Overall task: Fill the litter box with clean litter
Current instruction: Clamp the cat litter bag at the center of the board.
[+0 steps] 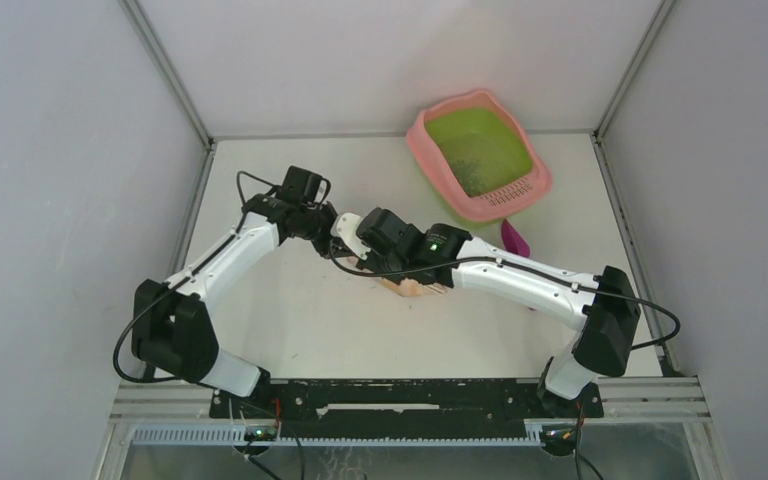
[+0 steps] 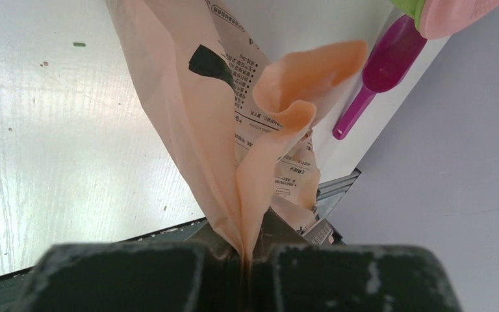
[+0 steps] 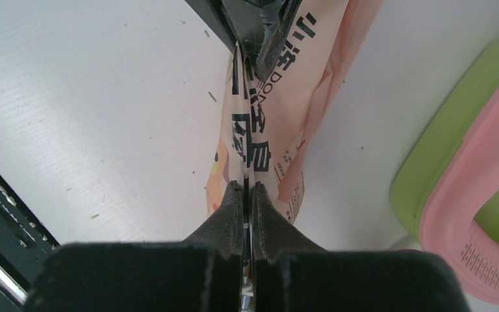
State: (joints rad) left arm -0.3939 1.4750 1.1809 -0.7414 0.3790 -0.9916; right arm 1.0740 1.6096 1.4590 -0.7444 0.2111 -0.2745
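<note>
My left gripper (image 2: 245, 252) and right gripper (image 3: 247, 195) both clamp the bag (image 2: 169, 97) mid-worktop, with the litter box (image 1: 420, 145) in the far right corner.

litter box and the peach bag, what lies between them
Only bare table lies between the bag and the litter box; the right wrist view shows it best.

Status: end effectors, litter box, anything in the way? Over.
Left end effector shut on the bag; right end effector shut on it too. Litter box far right, only sparse litter inside. Magenta scoop lying by the box's near end.
</note>
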